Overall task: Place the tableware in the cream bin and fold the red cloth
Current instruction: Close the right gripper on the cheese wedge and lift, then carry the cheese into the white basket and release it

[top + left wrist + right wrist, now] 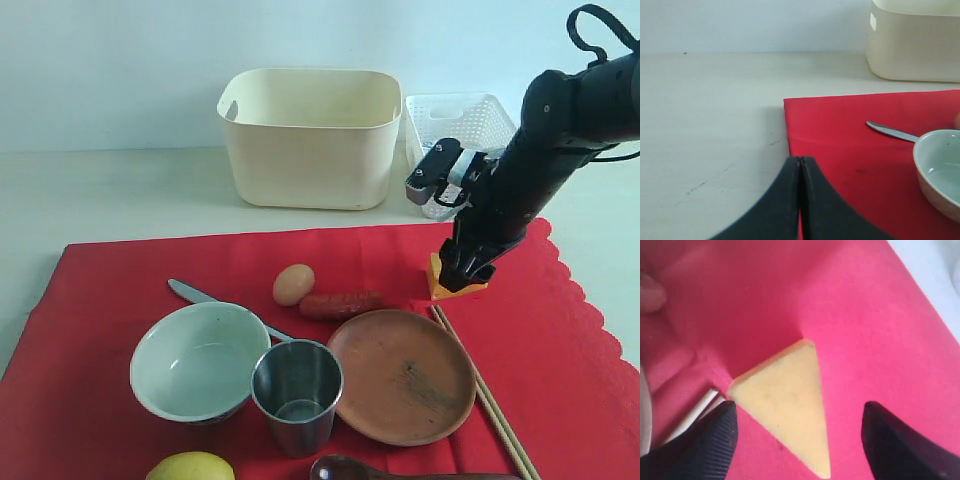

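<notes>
Red cloth (90,300): spread flat and unfolded on the tabletop (100,190), scalloped edge to the right
Cream bin (310,140): upright behind the cloth, just beside a white basket (460,120)
Bowl (200,360): front left on the cloth, close against the steel cup (297,395)
Plate (400,375): on the cloth, right of the cup
Chopsticks (485,395): lying along the plate's right side
Knife (195,293): behind the bowl, partly hidden by it
Spoon (350,470): at the front edge, partly cut off
Food: egg (293,284) and sausage (340,303) behind the plate, lemon (190,467) in front
Right end effector (462,272): low over the cheese wedge (790,410), jaws wide on either side, not gripping
Left end effector (800,200): jaws pressed together, holding nothing, by the cloth's near left corner
</notes>
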Robot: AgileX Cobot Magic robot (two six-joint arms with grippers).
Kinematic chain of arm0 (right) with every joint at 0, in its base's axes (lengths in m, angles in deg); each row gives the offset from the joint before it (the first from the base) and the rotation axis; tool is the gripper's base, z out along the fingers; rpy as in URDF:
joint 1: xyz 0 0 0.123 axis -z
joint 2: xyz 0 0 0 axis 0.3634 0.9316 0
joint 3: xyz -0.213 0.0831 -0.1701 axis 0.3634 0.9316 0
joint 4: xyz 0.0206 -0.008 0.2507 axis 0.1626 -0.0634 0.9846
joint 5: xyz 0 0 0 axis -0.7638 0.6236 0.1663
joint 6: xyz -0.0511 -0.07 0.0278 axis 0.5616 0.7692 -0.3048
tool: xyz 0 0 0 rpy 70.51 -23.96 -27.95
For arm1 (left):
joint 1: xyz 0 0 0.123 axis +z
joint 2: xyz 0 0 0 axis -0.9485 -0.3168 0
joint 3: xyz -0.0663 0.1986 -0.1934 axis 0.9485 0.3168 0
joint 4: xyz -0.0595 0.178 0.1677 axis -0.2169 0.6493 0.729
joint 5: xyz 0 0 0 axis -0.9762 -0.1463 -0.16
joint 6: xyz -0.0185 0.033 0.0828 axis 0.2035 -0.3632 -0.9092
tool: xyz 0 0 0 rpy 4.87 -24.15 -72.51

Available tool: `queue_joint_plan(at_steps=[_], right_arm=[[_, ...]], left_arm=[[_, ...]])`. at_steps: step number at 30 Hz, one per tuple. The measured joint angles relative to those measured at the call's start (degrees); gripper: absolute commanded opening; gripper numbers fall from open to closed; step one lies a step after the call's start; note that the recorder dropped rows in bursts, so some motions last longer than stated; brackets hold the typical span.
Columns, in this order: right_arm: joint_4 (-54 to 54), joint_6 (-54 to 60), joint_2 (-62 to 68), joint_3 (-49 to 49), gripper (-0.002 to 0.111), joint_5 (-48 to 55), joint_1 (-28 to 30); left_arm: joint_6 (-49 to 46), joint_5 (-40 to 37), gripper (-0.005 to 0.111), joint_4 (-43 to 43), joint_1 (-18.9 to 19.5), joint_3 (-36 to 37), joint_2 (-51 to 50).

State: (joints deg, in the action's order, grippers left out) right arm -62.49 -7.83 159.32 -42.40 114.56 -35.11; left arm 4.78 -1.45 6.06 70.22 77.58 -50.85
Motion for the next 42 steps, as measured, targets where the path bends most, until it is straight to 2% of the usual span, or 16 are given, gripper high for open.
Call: queue_joint_plan(at_steps=[5,8,10,11,12,13,14,15,22,27,36,42], right_arm=[[0.5,1.0,3.5,-3.4,0.066,3.5,0.0],[0.5,2.0,5.6,-4.5,0.058,4.7,0.0],[0.5,2.9,6.4,-4.8,0.048,4.7,0.0],[0.5,3.1,6.7,-4.8,0.039,4.7,0.0],[0.5,3.3,6.8,-4.9,0.024,4.6,0.0],[0.6,3.4,6.9,-5.0,0.018,4.0,0.0],[0.6,3.4,6.9,-5.0,0.008,3.6,0.0],[0.7,3.4,6.9,-5.0,0.006,2.8,0.0],[1.0,0.7,6.5,-5.0,0.004,1.9,0.0],[2.3,-3.9,0.6,-5.0,0.004,3.3,0.0],[9.9,-5.6,-10.2,-5.0,0.004,5.9,0.0],[10.4,-10.0,-15.0,-5.0,0.004,6.1,0.0]], left_arm=[[0.0,0.0,0.000,0.0,0.0,0.0,0.0],[0.0,0.0,0.000,0.0,0.0,0.0,0.0],[0.0,0.0,0.000,0.0,0.0,0.0,0.0],[0.0,0.0,0.000,0.0,0.0,0.0,0.0],[0.0,0.0,0.000,0.0,0.0,0.0,0.0],[0.0,0.0,0.000,0.0,0.0,0.0,0.0],[0.0,0.0,0.000,0.0,0.0,0.0,0.0],[0.0,0.0,0.000,0.0,0.0,0.0,0.0],[0.0,0.0,0.000,0.0,0.0,0.0,0.0],[0.0,0.0,0.000,0.0,0.0,0.0,0.0],[0.0,0.0,0.000,0.0,0.0,0.0,0.0],[0.0,0.0,0.000,0.0,0.0,0.0,0.0]])
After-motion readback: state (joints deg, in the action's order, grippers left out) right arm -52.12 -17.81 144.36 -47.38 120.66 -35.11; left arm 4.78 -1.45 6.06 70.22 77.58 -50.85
